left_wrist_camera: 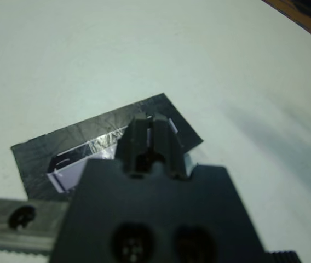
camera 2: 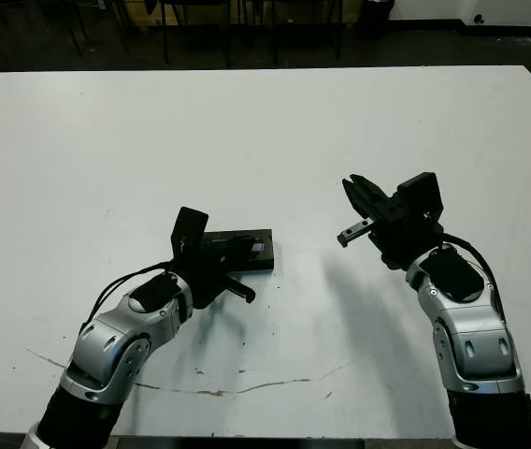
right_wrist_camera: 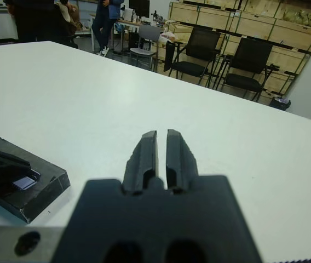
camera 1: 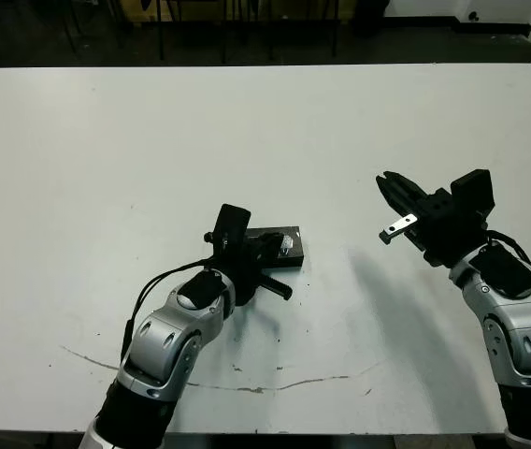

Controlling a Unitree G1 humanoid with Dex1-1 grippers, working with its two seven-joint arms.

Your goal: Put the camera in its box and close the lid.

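Black lid (left_wrist_camera: pixel 90 139) lying flat on top of the box (right_wrist_camera: pixel 40 192), closed, on the white table a little toward 7 o'clock of centre. Shiny silvery-grey strip (left_wrist_camera: pixel 103 143) running along the top face, partly hidden. Black outer walls with a squared near corner showing under the lid in the right wrist view. Long sides running roughly 9 to 3 o'clock. Camera not visible anywhere.

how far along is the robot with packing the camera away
Nearly finished, it seems: the lid lies flat on the box, and no camera lies loose on the table. The left tool, fingers together, presses on the lid. The right tool hangs apart, holding nothing. Left: just closed.
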